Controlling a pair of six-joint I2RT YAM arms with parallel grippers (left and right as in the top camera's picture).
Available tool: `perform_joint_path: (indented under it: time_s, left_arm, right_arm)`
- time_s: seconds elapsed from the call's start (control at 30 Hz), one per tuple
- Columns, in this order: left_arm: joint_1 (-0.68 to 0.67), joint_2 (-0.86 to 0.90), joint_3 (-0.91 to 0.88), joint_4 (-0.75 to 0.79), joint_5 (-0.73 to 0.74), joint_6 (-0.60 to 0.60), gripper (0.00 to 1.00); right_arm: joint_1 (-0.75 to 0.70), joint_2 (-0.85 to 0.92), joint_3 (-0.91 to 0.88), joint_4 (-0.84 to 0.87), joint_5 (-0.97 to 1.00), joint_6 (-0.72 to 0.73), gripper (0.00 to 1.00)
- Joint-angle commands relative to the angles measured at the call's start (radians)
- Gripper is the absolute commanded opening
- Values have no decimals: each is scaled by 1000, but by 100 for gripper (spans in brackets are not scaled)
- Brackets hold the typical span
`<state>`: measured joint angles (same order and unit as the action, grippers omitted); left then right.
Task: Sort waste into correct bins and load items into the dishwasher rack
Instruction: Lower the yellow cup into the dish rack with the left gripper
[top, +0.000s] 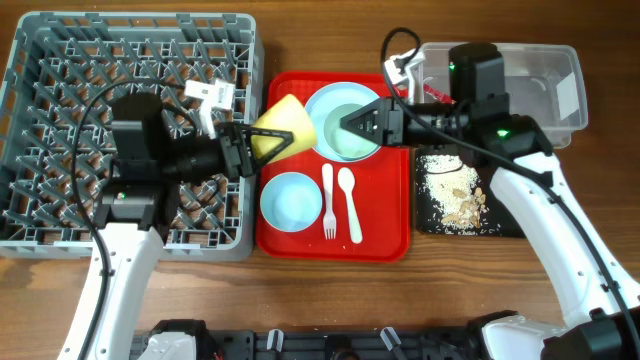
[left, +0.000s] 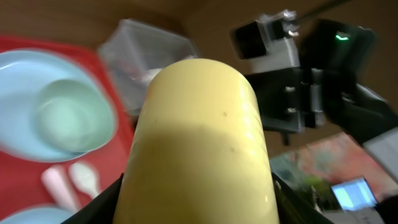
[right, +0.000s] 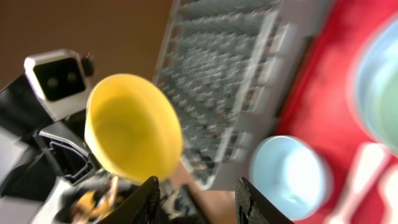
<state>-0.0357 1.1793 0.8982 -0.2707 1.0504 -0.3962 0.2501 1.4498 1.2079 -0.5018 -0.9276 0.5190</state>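
Currently held: yellow cup (top: 283, 122), lying sideways in the clamp of the left fingers (top: 262, 161), lifted over the left edge of the red serving tray (top: 385, 235), just beside the dishwasher rack (top: 60, 90), with its open mouth turned toward the right arm. Right fingers (right: 144, 202): parted, nothing between them, poised near the cup's mouth and above the light blue plate (top: 318, 100). On the red tray: the plate at upper right, carrying the first bowl (top: 348, 128); the second bowl (top: 292, 200) at lower left, apart from the plate; white fork (top: 328, 205) and white spoon (top: 350, 205) side by side, just right of the second bowl. Right of the tray, on the tabletop (top: 300, 300): clear tub (top: 570, 90), partly hidden by the right arm, contents not legible; in front of it, black tray (top: 430, 215) holding pale food crumbs (top: 455, 190). Rack: far left, grey pegs upright, no dishes seen in it.
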Motion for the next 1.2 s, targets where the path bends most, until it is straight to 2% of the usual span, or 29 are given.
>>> perform_joint_path:
  time_s: [0.0, 0.1, 0.23, 0.3, 0.43, 0.57, 0.73, 0.93, 1.03, 1.07, 1.1, 1.13, 1.17]
  left_arm:
    - [42, -16, 6, -132, -292, 66, 4]
    - [93, -53, 32, -349, -554, 83, 4]
    - [187, -78, 172, -718, -945, 82, 4]
    - [221, -78, 220, -798, -1039, 82, 4]
    - [258, -68, 230, -842, -1118, 82, 4]
    - [258, -10, 230, -861, -1124, 82, 4]
    - [258, 117, 230, -829, -1123, 82, 5]
    - [258, 256, 230, -776, -1123, 82, 11]
    - [258, 303, 230, -767, -1123, 82, 22]
    - [258, 310, 230, -765, -1123, 82, 34]
    - [258, 314, 230, -764, -1123, 82, 51]
    - [258, 315, 230, -761, -1123, 82, 58]
    - [258, 315, 230, -757, -1123, 82, 71]
  right_arm:
    - [-19, -1, 10, -74, 174, -79, 40]
    - [-19, -25, 30, -240, 354, -163, 40]
    - [-19, -73, 89, -484, 607, -266, 41]
    - [-19, -93, 90, -537, 639, -308, 41]
    - [-19, -94, 90, -578, 678, -309, 41]
    - [-19, -94, 90, -585, 677, -306, 41]
    - [-19, -94, 90, -596, 677, -306, 41]
    - [-19, -94, 90, -598, 677, -306, 40]
    - [-19, -94, 90, -599, 677, -306, 40]
    - [-19, -94, 90, -599, 677, -306, 40]
    - [-19, -94, 90, -600, 677, -307, 40]
    - [-19, -94, 90, -600, 677, -306, 40]
    - [-19, -94, 90, -602, 677, -306, 40]
